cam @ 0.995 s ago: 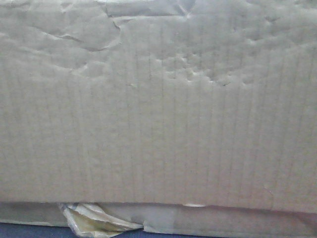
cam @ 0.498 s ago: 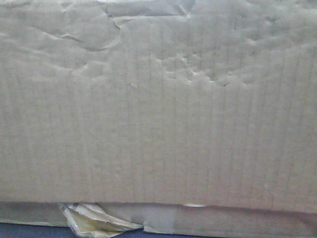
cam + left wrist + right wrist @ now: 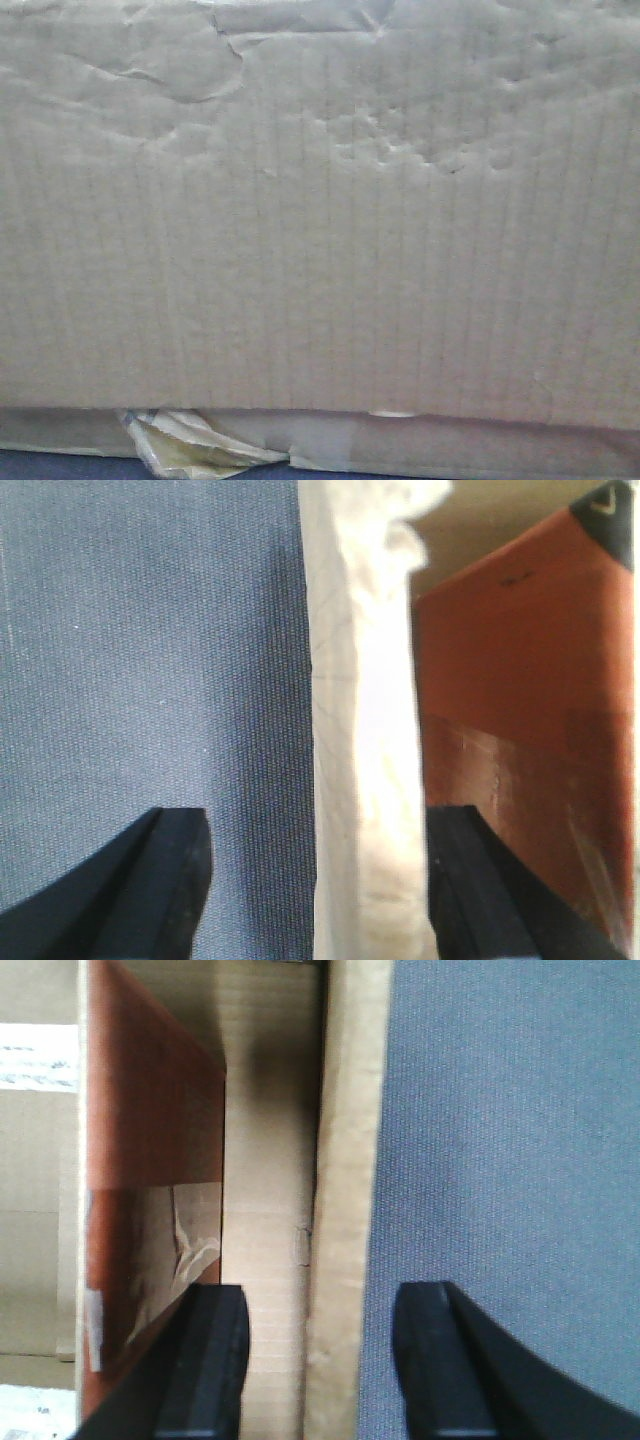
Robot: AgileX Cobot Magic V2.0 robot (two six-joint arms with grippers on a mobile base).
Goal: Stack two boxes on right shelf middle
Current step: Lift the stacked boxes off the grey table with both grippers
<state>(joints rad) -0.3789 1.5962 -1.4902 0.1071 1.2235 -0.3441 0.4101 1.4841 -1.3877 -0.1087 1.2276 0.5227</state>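
1. The plain brown corrugated cardboard box (image 3: 320,250) looks the same as it did a second ago. Its broad face fills the front view, and we see no shift in its creases, dents or lower edge.
2. Nearest the left wrist camera, the left claw (image 3: 320,818) is released. Its black, blunt, matte fingers (image 3: 170,880) stand apart with a pale cardboard edge (image 3: 365,730) between them. The finger on the right of that view is against the edge, and the other is clear of it.
3. The right claw (image 3: 320,1290) is likewise released. Its black fingers (image 3: 210,1360) straddle a tan cardboard edge (image 3: 345,1210), and neither finger clearly presses on it.
4. Past the fingers lies a blue woven cloth surface (image 3: 150,630), finely textured and flat. It shows again in the right wrist view (image 3: 510,1160).
5. On the other side of each edge stands a smooth reddish-brown panel (image 3: 530,680), also visible from the right wrist (image 3: 150,1110). We cannot tell what it belongs to.
6. Between the panel and the edge in the right wrist view, a ribbed inner cardboard face (image 3: 265,1110) runs away from the camera, with crinkled clear tape (image 3: 195,1250) beside it.
7. In the front view the box face is vertically ribbed, wrinkled at the top left and pitted with small dents at the upper right.
8. Torn yellowish tape (image 3: 190,450) curls from its lower edge at the left, above a dark blue strip (image 3: 60,468) along the bottom edge of the view.
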